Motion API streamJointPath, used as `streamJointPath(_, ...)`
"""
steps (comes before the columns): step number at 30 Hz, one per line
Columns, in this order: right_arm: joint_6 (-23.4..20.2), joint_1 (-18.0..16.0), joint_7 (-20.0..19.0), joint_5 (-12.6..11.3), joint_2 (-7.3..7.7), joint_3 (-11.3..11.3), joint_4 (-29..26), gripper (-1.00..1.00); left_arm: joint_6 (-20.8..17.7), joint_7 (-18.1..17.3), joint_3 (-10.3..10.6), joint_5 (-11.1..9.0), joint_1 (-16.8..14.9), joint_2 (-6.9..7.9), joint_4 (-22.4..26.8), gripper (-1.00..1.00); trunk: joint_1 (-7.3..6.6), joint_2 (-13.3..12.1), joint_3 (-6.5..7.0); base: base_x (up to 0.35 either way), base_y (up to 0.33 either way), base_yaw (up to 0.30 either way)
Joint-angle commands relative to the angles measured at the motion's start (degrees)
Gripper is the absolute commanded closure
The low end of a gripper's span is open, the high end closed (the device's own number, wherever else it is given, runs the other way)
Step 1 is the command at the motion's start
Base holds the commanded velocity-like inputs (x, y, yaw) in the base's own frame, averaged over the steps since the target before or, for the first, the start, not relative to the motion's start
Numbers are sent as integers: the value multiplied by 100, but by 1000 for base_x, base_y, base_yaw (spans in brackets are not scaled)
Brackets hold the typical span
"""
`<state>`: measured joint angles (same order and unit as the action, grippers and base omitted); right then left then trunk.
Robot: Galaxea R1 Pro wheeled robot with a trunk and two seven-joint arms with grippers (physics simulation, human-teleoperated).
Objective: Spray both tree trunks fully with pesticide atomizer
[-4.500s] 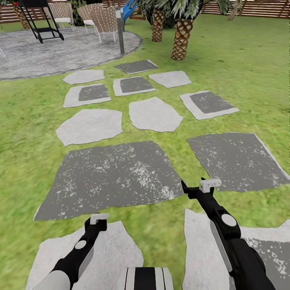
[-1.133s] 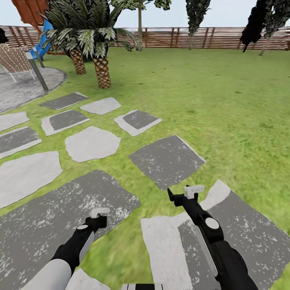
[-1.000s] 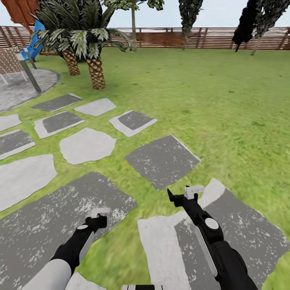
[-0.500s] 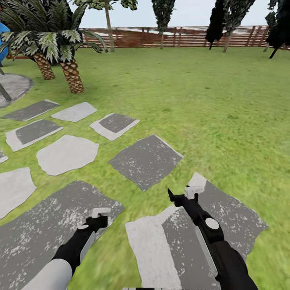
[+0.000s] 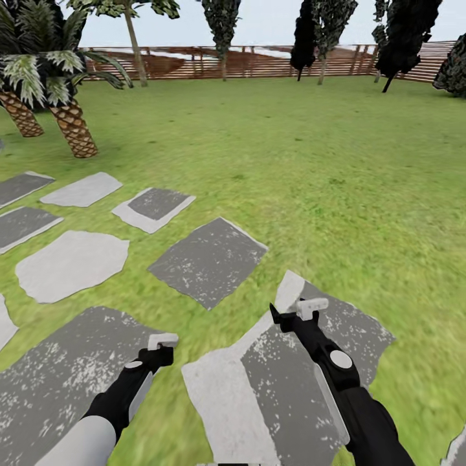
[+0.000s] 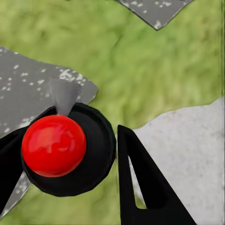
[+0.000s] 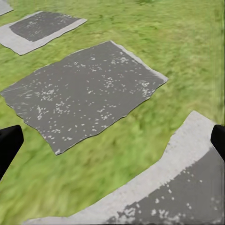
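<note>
In the left wrist view the pesticide atomizer [image 6: 54,145] shows end-on: a red top on a round black body with a grey nozzle. My left gripper [image 6: 65,140] is shut on it, a black finger on each side. In the head view that gripper [image 5: 160,346] hangs low over a grey slab. My right gripper [image 5: 291,314] is held forward over the paving; its fingers [image 7: 9,140] stand wide apart, open and holding nothing. A tall tree with a bare straight trunk [image 5: 134,55] stands far off by the fence; whether it is one of the task's trees I cannot tell.
Grey paving slabs [image 5: 207,259] lie under and left of the arms. Two short palms with scaly trunks [image 5: 74,129] stand at the left. A wide lawn [image 5: 336,162] runs to a brown slat fence [image 5: 259,61] lined with dark thin-trunked trees [image 5: 310,32].
The whole view has swung right: the camera has turned, so palms and slabs sit further left and the chairs and round patio are gone. Both arms keep their pose.
</note>
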<state>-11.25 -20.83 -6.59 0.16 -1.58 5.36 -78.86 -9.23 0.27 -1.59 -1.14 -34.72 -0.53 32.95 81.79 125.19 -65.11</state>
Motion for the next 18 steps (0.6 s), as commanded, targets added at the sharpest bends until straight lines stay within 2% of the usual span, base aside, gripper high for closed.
streamJointPath(1, 0, 0, 0, -2, 0, 0, -1, -100, 0, 3, 0, 0, 0, 0, 1, 100, 0, 0, 3, 0, 0, -295)
streamJointPath(11, 0, 0, 0, -5, 0, 0, 2, -100, 0, 2, 0, 0, 0, 5, 1, 100, 0, 0, 34, 0, -12, -295)
streamJointPath(18, 0, 0, 0, -6, 0, 0, 2, -100, 0, 5, 0, 0, 0, 8, 1, 100, 0, 0, 56, 50, -189, -295)
